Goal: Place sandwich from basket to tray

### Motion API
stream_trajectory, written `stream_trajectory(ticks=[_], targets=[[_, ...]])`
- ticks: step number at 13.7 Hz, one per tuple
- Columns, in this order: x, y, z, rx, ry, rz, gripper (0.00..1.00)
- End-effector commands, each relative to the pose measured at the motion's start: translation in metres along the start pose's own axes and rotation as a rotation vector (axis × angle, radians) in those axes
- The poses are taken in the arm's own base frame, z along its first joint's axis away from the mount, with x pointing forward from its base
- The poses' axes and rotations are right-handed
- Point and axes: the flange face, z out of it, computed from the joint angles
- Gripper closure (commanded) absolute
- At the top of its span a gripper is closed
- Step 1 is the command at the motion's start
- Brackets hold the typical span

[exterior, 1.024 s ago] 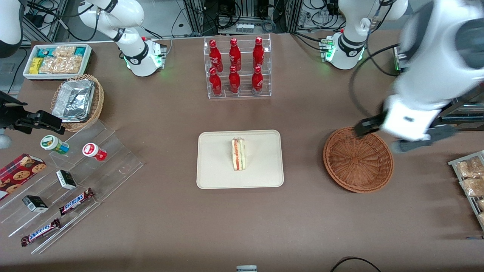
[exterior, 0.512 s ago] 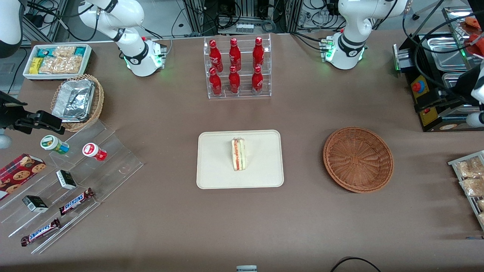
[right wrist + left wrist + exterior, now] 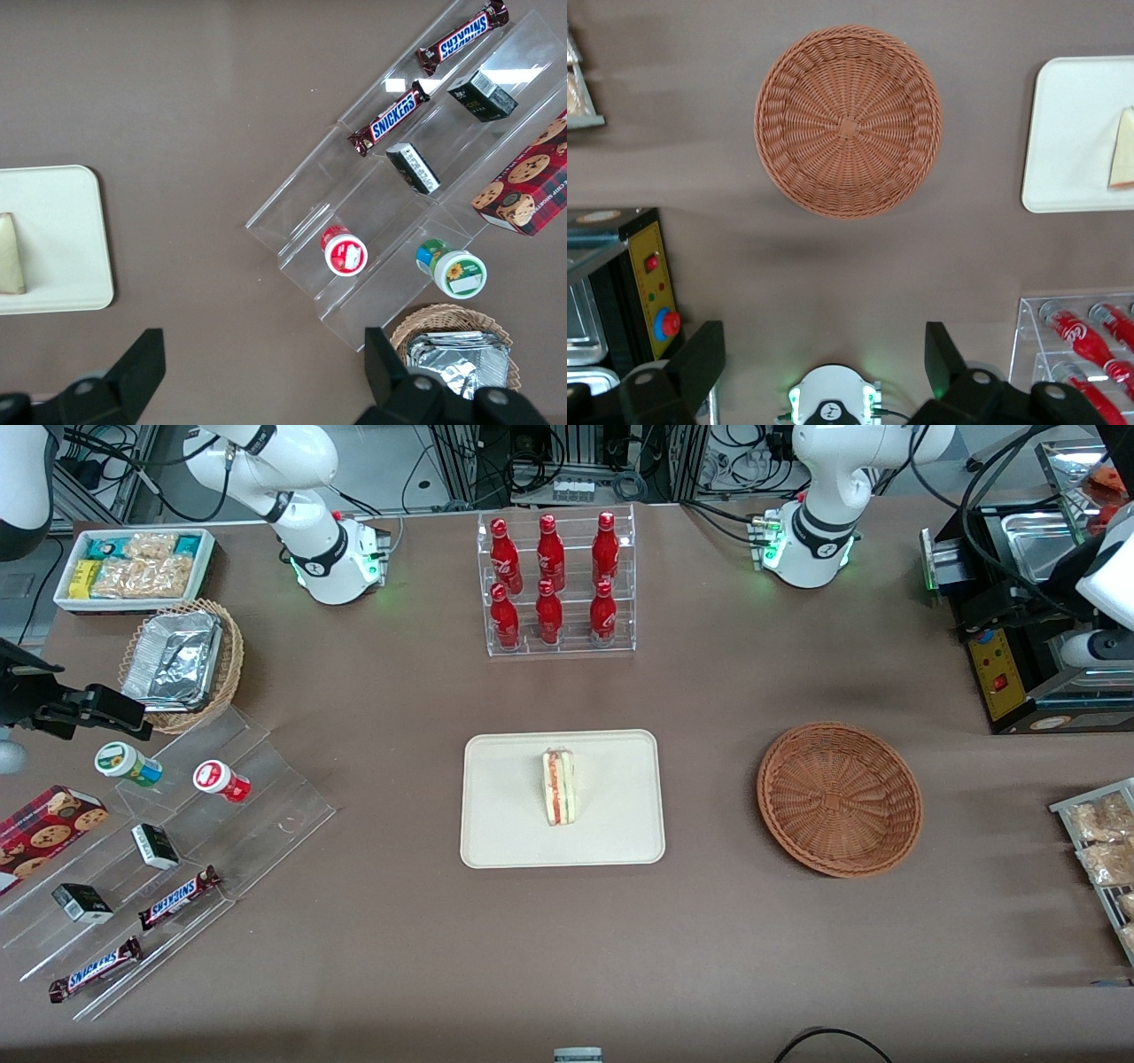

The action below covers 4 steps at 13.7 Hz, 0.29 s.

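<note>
The sandwich [image 3: 558,786], a pale wedge with red and green layers, lies on the cream tray [image 3: 496,841] in the middle of the table. The reddish-brown wicker basket [image 3: 839,797] sits beside the tray toward the working arm's end, with nothing in it. My gripper [image 3: 822,359] is open and holds nothing, high above the table near the arm's base, farther from the front camera than the basket [image 3: 847,121]. The left wrist view also catches the tray [image 3: 1063,133] and the sandwich [image 3: 1123,150]. The arm's wrist [image 3: 1103,584] shows at the edge of the front view.
A clear rack of red bottles [image 3: 554,584] stands farther from the front camera than the tray. A black control box [image 3: 1001,664] and a rack of bagged pastries [image 3: 1103,841] flank the basket's end. Acrylic steps with snacks [image 3: 168,841] lie toward the parked arm's end.
The arm has swung from above the basket out toward the working arm's end and risen. The sandwich, tray and basket have not moved.
</note>
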Motion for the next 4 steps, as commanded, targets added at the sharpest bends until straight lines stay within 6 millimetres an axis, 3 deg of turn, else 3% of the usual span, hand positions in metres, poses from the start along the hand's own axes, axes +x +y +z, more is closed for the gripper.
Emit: stream_trajectory(ticks=[1,4], targets=[[0.0021,0.0019,0.0026,0.001,0.011,0.036,0.01],[0.0011,0.0018,-0.0064,0.004,0.033,0.036,0.01]])
